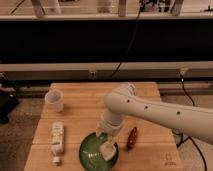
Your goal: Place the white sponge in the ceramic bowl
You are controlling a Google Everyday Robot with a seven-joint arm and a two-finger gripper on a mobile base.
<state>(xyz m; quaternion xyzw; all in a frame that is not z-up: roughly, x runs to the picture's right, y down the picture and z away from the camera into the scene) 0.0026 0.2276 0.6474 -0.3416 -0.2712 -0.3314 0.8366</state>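
Observation:
The green ceramic bowl [91, 152] sits on the wooden table near its front edge. My gripper [108, 142] reaches down from the right, over the bowl's right half and just inside its rim. The white sponge [108, 149] is below the gripper's tip, inside the bowl, on its bottom. The sponge rests in the bowl and is no longer held.
A white cup [55, 101] stands at the table's back left. A white bottle [57, 139] lies on its side left of the bowl. A reddish-brown object [132, 138] lies right of the bowl. The wooden table [85, 117] ends close in front of the bowl.

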